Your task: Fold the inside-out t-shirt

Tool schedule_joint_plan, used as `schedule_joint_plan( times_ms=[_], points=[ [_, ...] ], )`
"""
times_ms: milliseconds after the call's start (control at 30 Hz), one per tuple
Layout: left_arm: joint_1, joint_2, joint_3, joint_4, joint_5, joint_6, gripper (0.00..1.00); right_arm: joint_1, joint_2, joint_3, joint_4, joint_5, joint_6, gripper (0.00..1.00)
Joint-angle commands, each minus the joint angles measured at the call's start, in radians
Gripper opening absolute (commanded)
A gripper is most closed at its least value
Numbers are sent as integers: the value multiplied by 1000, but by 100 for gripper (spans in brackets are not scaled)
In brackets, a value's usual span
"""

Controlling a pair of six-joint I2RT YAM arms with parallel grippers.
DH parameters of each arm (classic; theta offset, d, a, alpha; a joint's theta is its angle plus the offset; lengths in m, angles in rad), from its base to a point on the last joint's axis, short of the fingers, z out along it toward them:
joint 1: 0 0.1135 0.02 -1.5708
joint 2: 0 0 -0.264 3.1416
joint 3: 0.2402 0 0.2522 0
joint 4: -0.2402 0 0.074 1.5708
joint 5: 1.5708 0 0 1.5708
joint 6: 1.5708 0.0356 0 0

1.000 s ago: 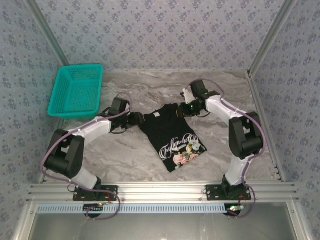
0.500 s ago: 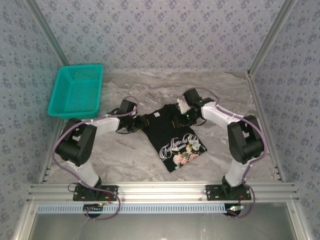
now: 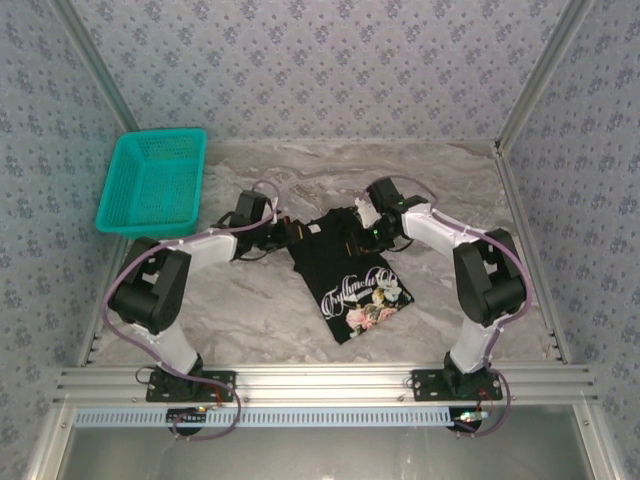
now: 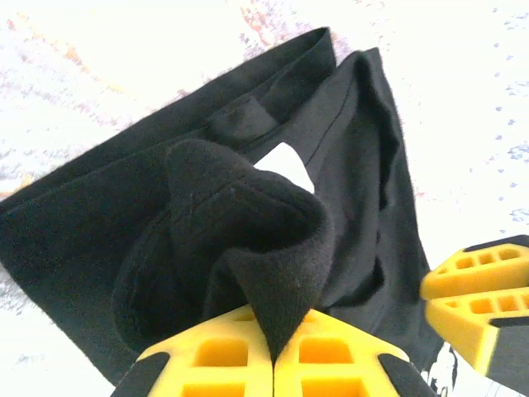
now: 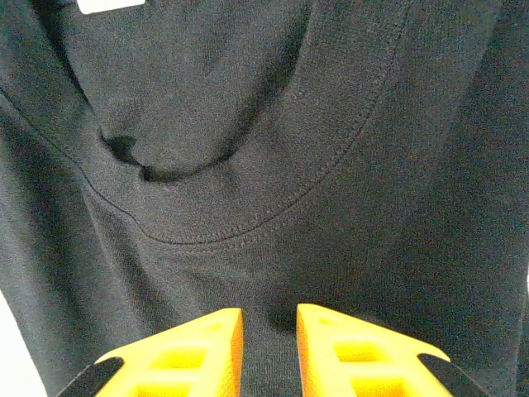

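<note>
The inside-out t-shirt (image 3: 352,275) lies crumpled mid-table, black, with its floral print (image 3: 368,312) and white script face-up at the near end. My left gripper (image 3: 290,231) is at its left edge. In the left wrist view that gripper (image 4: 274,351) is shut on a raised fold of the black cloth (image 4: 248,231), near a white label (image 4: 285,163). My right gripper (image 3: 372,233) sits on the shirt's upper right part. Its yellow fingers (image 5: 269,347) stand narrowly apart with black cloth (image 5: 248,124) beneath them, just below the collar seam.
A teal plastic basket (image 3: 155,182) stands at the far left of the marble table (image 3: 250,310). Metal posts and patterned walls close in both sides and the back. Bare tabletop lies in front of the shirt and to its right.
My left gripper has closed on the shirt's left edge and shifted right, lifting a fold. My right gripper has shifted a little toward the near side over the shirt.
</note>
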Motion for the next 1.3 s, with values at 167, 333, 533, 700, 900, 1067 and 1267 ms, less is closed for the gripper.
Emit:
schedule_joint_plan(
  times_ms=[167,333,533,700,900,1067,1267],
  points=[
    [73,121,36,-140,-87,37,5,-7,18,-1,-26,24,1,26],
    [73,150,40,-156,-117,45,17,-17,-21,-6,-69,55,-1,26],
    [73,62,56,-204,-169,53,42,-23,-107,-86,-108,94,-6,30],
    [52,-89,-24,-192,-225,26,59,-19,-183,-133,-87,60,-17,35],
    [-53,-92,-6,-195,-150,58,61,-5,-147,-183,-102,85,7,34],
    [-119,-1,60,-155,-45,90,61,-7,-140,-238,-116,93,58,33],
    [-122,138,205,-362,-70,215,60,48,-166,-353,-69,83,175,31]
  ],
)
